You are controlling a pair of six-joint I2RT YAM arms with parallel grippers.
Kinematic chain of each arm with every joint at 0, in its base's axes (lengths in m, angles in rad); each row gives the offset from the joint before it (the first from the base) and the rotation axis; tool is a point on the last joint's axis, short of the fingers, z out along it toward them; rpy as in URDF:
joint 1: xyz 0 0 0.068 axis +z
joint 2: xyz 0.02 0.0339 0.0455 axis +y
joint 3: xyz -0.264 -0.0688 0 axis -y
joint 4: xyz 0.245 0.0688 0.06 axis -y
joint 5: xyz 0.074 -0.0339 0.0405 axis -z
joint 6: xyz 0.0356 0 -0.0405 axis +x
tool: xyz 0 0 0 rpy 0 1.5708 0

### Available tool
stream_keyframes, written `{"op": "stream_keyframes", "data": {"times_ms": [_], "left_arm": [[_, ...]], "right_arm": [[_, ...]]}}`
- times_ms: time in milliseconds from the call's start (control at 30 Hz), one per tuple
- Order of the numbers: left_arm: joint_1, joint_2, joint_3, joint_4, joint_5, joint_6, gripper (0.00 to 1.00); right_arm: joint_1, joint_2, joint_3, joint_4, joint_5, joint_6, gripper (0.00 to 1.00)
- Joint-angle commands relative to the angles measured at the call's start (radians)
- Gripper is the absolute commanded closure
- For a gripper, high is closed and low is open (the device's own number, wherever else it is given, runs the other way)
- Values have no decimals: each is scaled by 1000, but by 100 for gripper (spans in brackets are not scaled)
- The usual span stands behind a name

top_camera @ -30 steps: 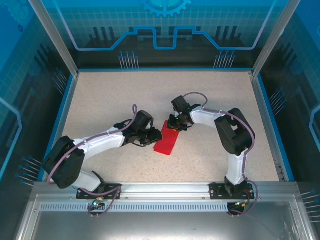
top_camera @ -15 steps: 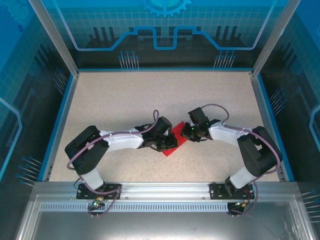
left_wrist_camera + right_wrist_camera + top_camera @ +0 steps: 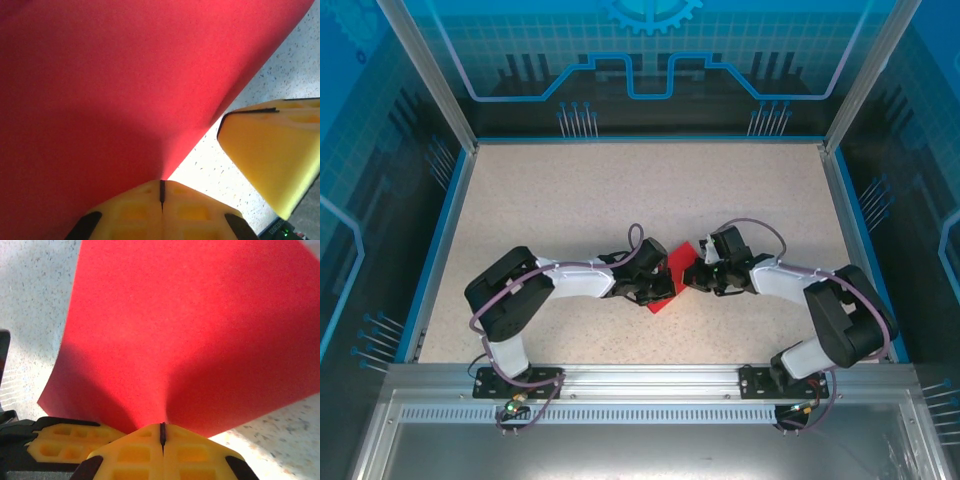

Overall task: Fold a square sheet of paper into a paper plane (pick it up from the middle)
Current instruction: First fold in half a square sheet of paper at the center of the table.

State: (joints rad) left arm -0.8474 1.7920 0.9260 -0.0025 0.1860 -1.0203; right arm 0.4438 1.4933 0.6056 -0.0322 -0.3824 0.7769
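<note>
The square sheet of paper [image 3: 677,260] is bright red and sits at the middle of the table, pinched between my two grippers. My left gripper [image 3: 660,286] holds it from the left and my right gripper [image 3: 692,277] from the right. In the left wrist view the yellow jaws [image 3: 161,189] are shut on the edge of the sheet [image 3: 110,85], which curves up from the pinch. The right gripper's fingers [image 3: 272,150] show beside it. In the right wrist view my jaws [image 3: 162,430] are shut on the sheet [image 3: 190,325], with the left gripper's fingers [image 3: 65,440] at the lower left.
The speckled tabletop [image 3: 620,190] has a blue rim [image 3: 448,225] on three sides and an aluminium rail [image 3: 650,378] at the near edge, where both arm bases are bolted. Glass walls on metal posts [image 3: 425,70] stand around it.
Both grippers have closed on the red sheet. Both grippers have moved right and toward the table's near edge, and the sheet has shifted slightly right and lifted at the pinch.
</note>
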Motion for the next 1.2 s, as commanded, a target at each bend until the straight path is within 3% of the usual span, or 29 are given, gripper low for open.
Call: {"op": "stream_keyframes", "data": {"times_ms": [0, 933, 1167], "left_arm": [[-4, 11, 18, -26, -28, -6, 100], [-5, 42, 36, -26, -11, 21, 100], [-4, 47, 8, -123, -13, 10, 100]], "right_arm": [[-14, 44, 14, 26, -65, -45, 99], [-17, 159, 30, 16, -132, -130, 100], [-32, 168, 60, -60, -53, -158, 100]]}}
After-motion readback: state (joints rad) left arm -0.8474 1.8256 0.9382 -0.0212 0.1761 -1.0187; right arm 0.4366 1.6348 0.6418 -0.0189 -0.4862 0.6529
